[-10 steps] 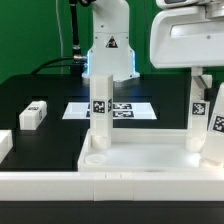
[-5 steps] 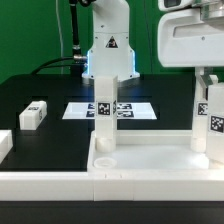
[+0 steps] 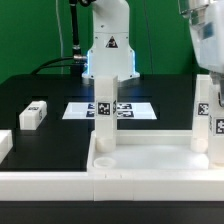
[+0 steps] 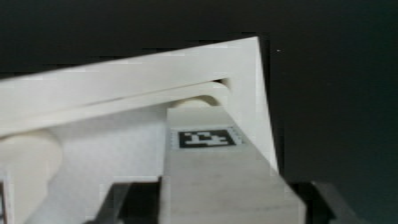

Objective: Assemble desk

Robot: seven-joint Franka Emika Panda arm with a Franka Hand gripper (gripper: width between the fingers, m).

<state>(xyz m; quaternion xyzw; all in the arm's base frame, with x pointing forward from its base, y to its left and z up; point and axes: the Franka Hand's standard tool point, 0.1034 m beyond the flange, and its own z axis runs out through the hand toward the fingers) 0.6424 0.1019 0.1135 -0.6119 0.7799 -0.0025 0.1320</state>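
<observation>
Exterior view: white desk (image 3: 150, 157) (tagged legs (image 3: 101, 115))

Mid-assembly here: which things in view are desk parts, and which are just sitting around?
Job: desk top; standing leg in its corner; second leg at the exterior view's right; loose leg lying flat.
Lying about: marker board.

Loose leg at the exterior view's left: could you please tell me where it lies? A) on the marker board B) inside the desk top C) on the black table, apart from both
C: the loose leg lies on the black table, with bare table between it and both the desk top and the marker board.
</observation>
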